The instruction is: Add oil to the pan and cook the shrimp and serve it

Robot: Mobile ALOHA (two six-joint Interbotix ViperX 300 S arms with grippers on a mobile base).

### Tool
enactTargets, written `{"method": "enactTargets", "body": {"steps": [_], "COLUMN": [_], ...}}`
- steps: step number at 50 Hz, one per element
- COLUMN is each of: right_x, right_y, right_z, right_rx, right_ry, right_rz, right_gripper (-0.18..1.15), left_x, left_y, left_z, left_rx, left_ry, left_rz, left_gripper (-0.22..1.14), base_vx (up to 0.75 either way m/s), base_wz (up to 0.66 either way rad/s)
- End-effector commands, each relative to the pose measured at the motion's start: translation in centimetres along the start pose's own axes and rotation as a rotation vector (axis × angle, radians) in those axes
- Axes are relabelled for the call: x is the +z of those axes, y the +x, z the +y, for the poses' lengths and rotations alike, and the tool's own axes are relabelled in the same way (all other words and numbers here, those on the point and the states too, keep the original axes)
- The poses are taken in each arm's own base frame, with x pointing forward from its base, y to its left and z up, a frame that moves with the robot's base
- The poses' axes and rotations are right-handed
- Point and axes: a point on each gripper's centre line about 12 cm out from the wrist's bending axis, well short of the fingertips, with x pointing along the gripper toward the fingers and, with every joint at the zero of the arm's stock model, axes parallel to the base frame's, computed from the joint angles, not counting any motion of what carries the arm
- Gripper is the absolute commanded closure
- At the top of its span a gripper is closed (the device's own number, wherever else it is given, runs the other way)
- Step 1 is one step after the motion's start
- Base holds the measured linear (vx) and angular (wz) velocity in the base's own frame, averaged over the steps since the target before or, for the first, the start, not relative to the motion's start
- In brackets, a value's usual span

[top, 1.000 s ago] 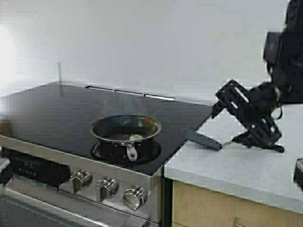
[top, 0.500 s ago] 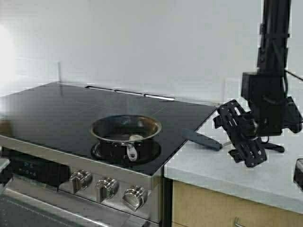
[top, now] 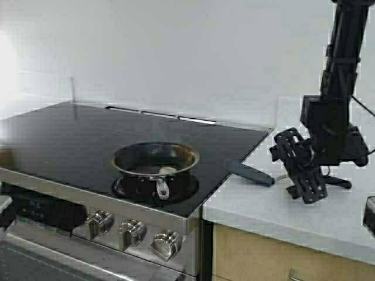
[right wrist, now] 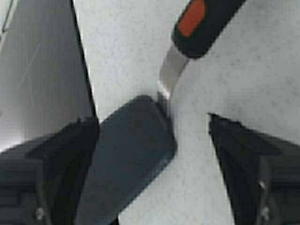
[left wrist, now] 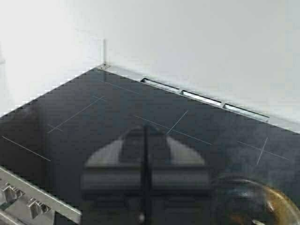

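Your landmark is the pan (top: pixel 155 165), a small round steel frying pan with a dark inside. It sits on the black glass cooktop (top: pixel 70 134), toward the cooktop's front edge, with its short steel handle pointing at the row of silver knobs (top: pixel 132 232) just below it. Inside the pan, near the handle side, lies the shrimp (top: pixel 168 171), a small pale curved lump. Faint haze rises above the pan. The oil jug is not in view in any picture.

To the right of the pan, past the cooktop's edge, a spatula (top: pixel 251 172) lies flat on the pale speckled counter (top: pixel 275 205). Its dark blade points toward the pan, and its handle, black with an orange patch, runs away from it. In the right wrist view, the blade's corner overlaps the edge of the cooktop.

Your right gripper (top: pixel 300 171) hangs above the counter, farther right of the pan than the spatula blade, over the spatula's handle end. Its jaws are spread wide, one on each side of the spatula, holding nothing.

Your left gripper (left wrist: pixel 145 171) is held up high, short of the cooktop. Its jaws are pressed together with nothing between them.
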Motion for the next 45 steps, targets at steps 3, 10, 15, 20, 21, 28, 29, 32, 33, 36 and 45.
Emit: {"method": "enactTargets", "body": {"steps": [3,10,15,20,21,28,29,32,33,36,45], "right_x": [1.2,1.6,1.9,1.9,1.9,1.7,1.7,1.6,1.5,1.4,1.2], "right_y": [1.6,2.9,3.7,4.3,4.5,5.1,5.1,5.3,5.4,5.6,5.7], "right_z": [1.2,1.3,1.3,1.0,1.0,0.6,0.6,0.7,0.6,0.7,0.5], "right_rx": [0.018,0.016,0.023,0.014,0.012,0.009,0.01,0.013,0.013,0.017,0.0], "right_ry": [0.015,0.025,0.047,0.062,0.066,0.097,0.102,0.112,0.114,0.116,0.138], "right_rz": [-0.016,-0.008,-0.017,-0.013,-0.013,-0.007,-0.006,0.0,0.004,0.013,0.037], "right_gripper": [-0.03,-0.03,-0.03,-0.03,-0.03,-0.03,-0.03,-0.03,-0.03,-0.02,0.02], "left_x": [0.5,0.5,0.5,0.5,0.5,0.5,0.6,0.5,0.5,0.5,0.5], "left_y": [0.2,0.2,0.2,0.2,0.2,0.2,0.2,0.2,0.2,0.2,0.2], "left_z": [0.0,0.0,0.0,0.0,0.0,0.0,0.0,0.0,0.0,0.0,0.0], "left_rx": [0.001,0.001,0.001,0.001,0.001,0.001,0.001,0.001,0.001,0.001,0.001], "left_ry": [0.0,0.0,0.0,0.0,0.0,0.0,0.0,0.0,0.0,0.0,0.0], "left_rz": [-0.014,-0.014,-0.014,-0.014,-0.014,-0.014,-0.014,-0.014,-0.014,-0.014,-0.014], "left_gripper": [0.89,0.89,0.89,0.89,0.89,0.89,0.89,0.89,0.89,0.89,0.89], "base_vx": [0.0,0.0,0.0,0.0,0.0,0.0,0.0,0.0,0.0,0.0,0.0], "base_wz": [0.0,0.0,0.0,0.0,0.0,0.0,0.0,0.0,0.0,0.0,0.0]}}
